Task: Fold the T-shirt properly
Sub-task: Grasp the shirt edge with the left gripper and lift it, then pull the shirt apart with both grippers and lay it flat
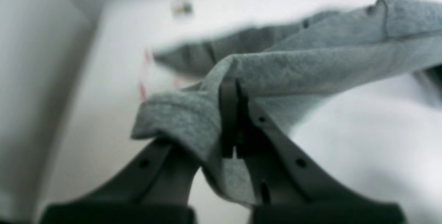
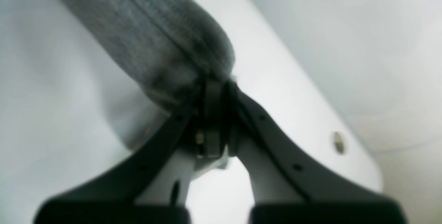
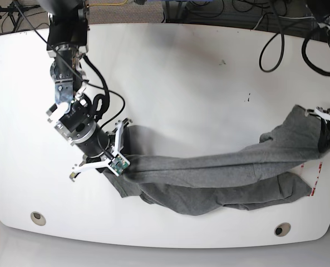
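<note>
The T-shirt (image 3: 220,172) is held stretched betw. both arms, low across the near part of the white table (image 3: 176,78), w/ its lower folds sagging toward the front edge. One end is clamped in the right gripper (image 2: 215,89), jaws closed tight on a hemmed edge of the grey knit; in the base view this gripper (image 3: 120,146) is seen at the cloth's left end. The other end is pinched by the left gripper (image 1: 236,89), jaws pressed together on a fold, w/ fabric draped over one finger (image 1: 162,155). In the base view that end is raised at the table's right edge. A red-striped mark (image 3: 316,179) is visible beside the cloth there.
</note>
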`<move>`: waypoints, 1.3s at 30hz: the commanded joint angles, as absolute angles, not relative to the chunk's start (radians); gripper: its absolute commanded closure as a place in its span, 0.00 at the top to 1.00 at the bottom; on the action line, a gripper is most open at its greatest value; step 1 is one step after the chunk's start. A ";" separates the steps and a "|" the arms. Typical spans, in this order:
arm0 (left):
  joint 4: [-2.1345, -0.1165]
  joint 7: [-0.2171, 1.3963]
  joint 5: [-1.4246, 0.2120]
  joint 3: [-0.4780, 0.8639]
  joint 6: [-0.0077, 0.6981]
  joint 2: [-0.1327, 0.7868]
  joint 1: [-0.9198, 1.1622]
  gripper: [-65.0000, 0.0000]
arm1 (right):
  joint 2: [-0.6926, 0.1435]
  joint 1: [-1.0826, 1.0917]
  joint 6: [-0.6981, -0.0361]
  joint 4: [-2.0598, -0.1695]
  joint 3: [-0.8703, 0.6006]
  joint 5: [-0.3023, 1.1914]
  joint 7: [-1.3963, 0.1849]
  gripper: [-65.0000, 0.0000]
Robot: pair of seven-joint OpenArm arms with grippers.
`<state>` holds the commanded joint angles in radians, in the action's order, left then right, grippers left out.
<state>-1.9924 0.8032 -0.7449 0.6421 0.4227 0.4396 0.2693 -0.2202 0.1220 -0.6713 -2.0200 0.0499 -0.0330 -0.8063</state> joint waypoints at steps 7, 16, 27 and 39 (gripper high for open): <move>-2.003 0.802 -0.780 0.662 0.430 0.387 0.423 0.00 | -0.217 0.007 -0.671 -2.022 0.050 -0.033 -0.802 0.00; -2.005 0.802 -0.780 0.662 0.456 0.312 0.573 0.00 | -0.214 -0.151 -0.671 -2.025 0.050 -0.033 -0.800 0.00; -1.998 0.800 -0.776 0.665 0.478 0.291 0.716 0.00 | -0.217 -0.303 -0.671 -2.022 0.050 -0.033 -0.742 0.00; -1.997 0.800 -0.633 0.667 0.478 0.255 0.757 0.00 | -0.211 -0.369 -0.668 -2.020 0.054 -0.030 -0.736 0.00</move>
<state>-1.9970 0.8002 -0.6329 0.6667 0.4780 0.2555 0.7572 -0.2110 -0.3690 -0.6682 -2.0200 0.0545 -0.0299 -0.7357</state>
